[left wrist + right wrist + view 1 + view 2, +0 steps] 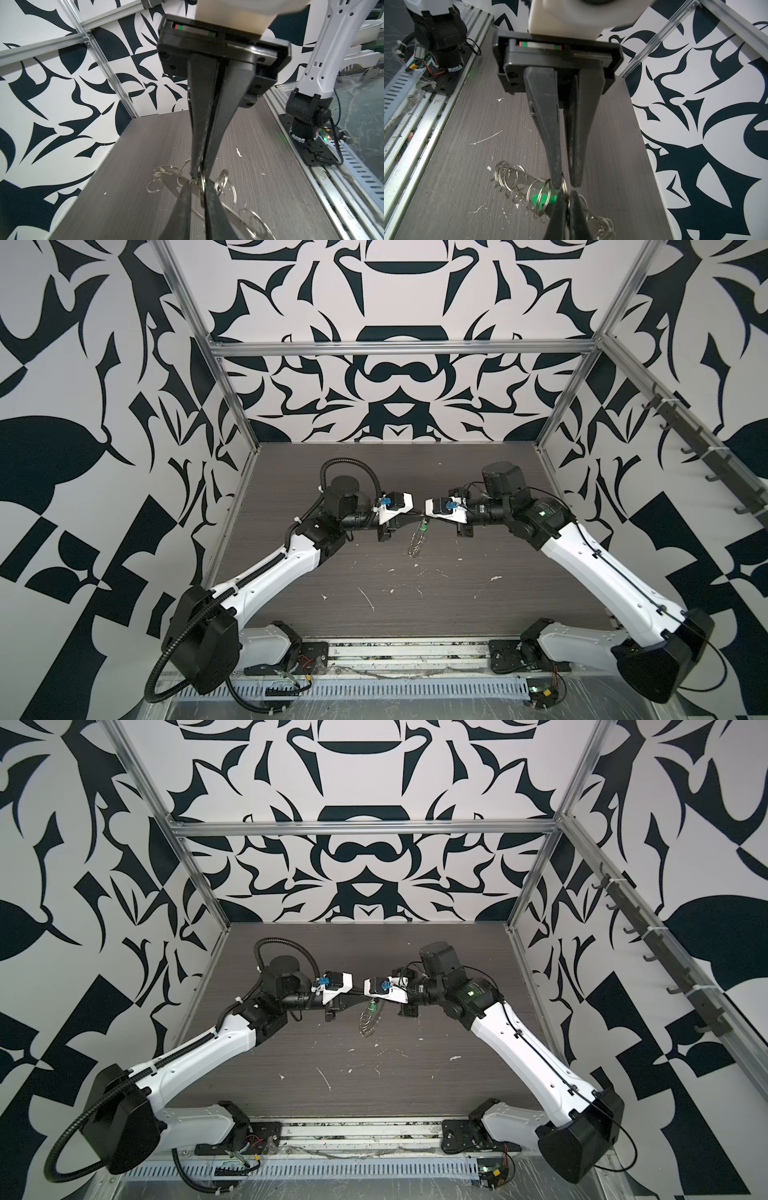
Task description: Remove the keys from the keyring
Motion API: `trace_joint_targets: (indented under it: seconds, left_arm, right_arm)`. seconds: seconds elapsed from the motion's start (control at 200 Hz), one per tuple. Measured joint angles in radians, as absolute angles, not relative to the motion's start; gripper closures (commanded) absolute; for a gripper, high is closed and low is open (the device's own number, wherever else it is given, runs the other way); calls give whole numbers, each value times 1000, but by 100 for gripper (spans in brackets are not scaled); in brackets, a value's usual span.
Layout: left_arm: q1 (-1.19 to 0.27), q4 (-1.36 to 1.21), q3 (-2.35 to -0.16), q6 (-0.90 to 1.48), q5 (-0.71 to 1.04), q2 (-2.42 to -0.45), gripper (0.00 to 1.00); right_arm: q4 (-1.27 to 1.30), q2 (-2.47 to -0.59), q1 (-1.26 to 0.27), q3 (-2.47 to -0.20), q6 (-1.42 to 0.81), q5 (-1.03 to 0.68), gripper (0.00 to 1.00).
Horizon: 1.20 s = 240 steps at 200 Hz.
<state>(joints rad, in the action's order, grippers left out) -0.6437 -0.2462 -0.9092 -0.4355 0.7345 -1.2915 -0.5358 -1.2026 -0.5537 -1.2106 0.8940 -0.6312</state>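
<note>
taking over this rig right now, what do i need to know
Left gripper: nearly closed, closing on the keyring at its rim.
Right gripper: shut on the same stretch of rim, tip to tip with the left, right beside the green key.
Keyring: held in the air over the middle of the table, hanging down from the grip.
Done: keyring is lifted, right arm holding it.
Left: the key is not off yet; work it off the ring.
</note>
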Motion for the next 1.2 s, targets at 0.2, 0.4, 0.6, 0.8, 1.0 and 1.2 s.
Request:
trace_joint_targets:
  seconds: [0.2,0.4,0.6,0.8,1.0,1.2]
  left_arm:
    - [-644,-218,-913,-451,739,-1299,94]
    - [-644,-205,-914,-465,738,-1299,100]
    - [-639,-258,-902,-448,743,-1299,100]
    - [-624,-355,-871,-395,783,-1299,100]
    - [-614,-512,-815,-320,820,-1299,100]
    - [-600,-641,-778,-272,846,-1298,100]
  right_arm:
    - [-577,-1231,-563,-1240,908,-609,100]
    - [-584,-1236,-572,-1245,912,-592,97]
    - [-509,-1176,-580,-1195,876,-591,74]
    - [-459,-1132,-585,-1166,847,-598,73]
    - [-425,-1131,-575,-1150,830,-598,73]
    - [-382,-1127,-556,-1116,791,-615,72]
